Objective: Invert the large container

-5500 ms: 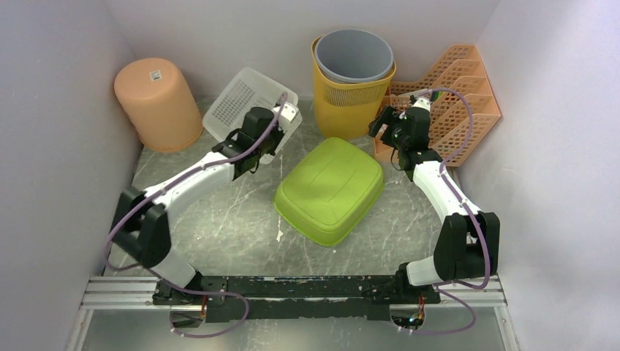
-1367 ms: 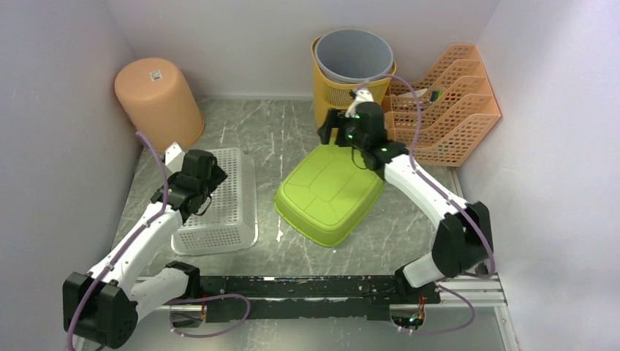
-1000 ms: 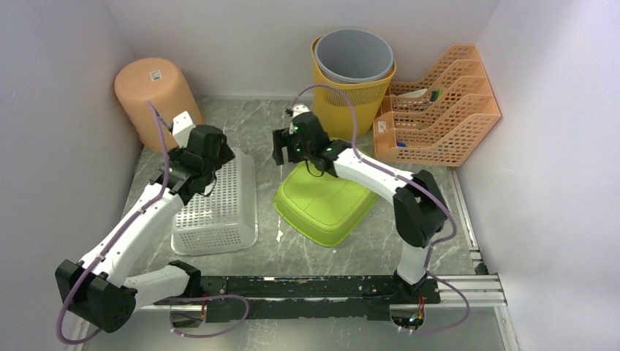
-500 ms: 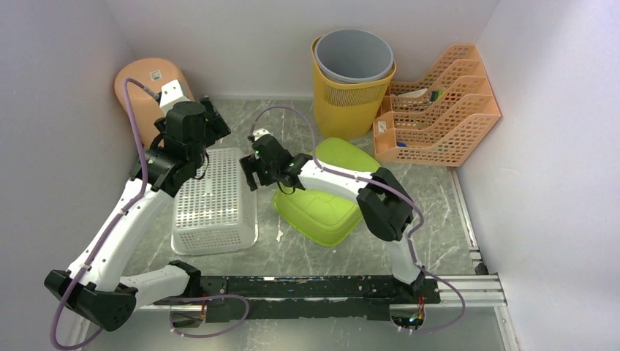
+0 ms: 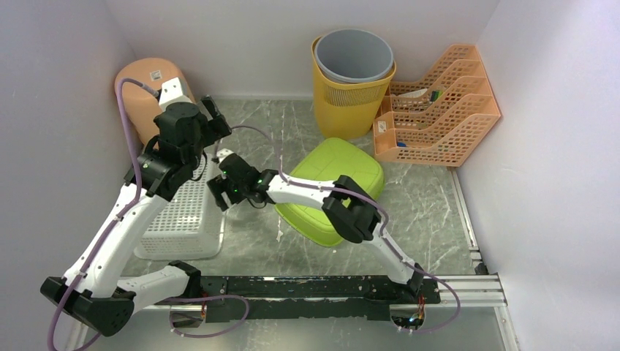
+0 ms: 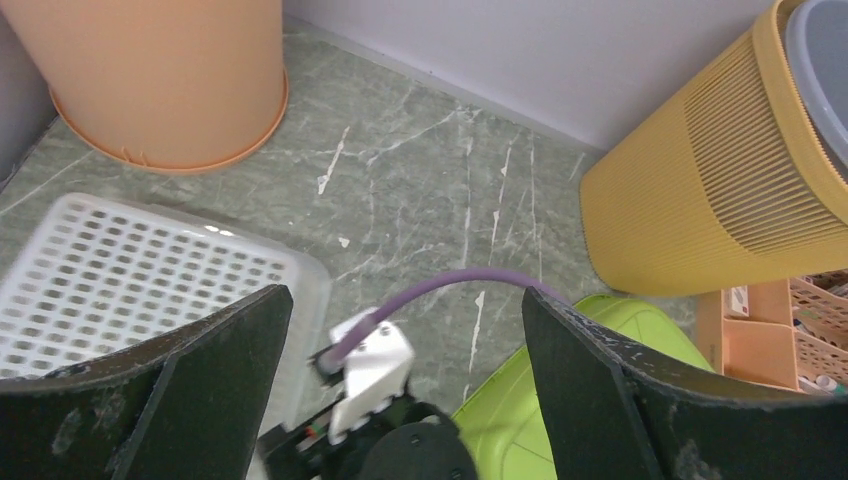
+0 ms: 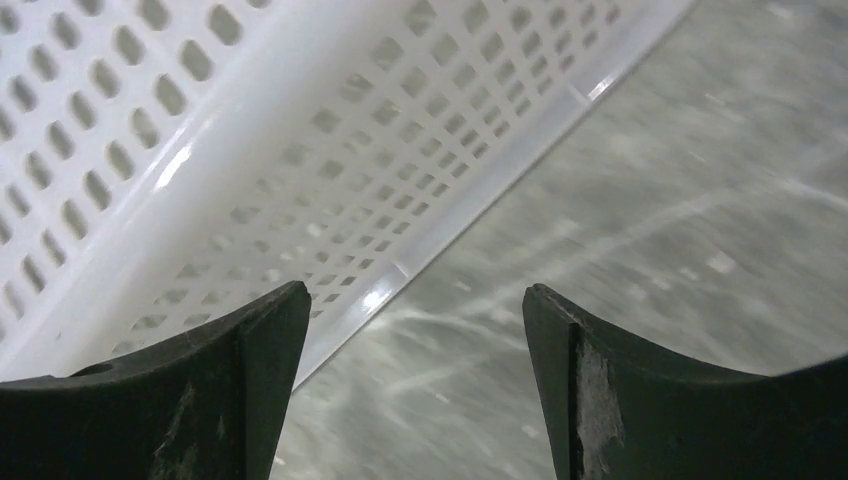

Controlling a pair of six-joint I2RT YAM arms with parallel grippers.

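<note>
— Both stand wide and empty: our left gripper (image 5: 215,121) upper left, right gripper (image 5: 218,194) just beside the white perforated plastic basket (image 5: 175,223), left of centre.
— It looks bottom-up already. Next we'd pull both arms clear.

This is a lab booth (plain walls (image 5: 241,44), marbled tabletop (image 5: 431,212))

glossy perforated white plastic basket (image 5: 183,230), smooth veined grey stone-look tabletop (image 5: 248,243)
</note>
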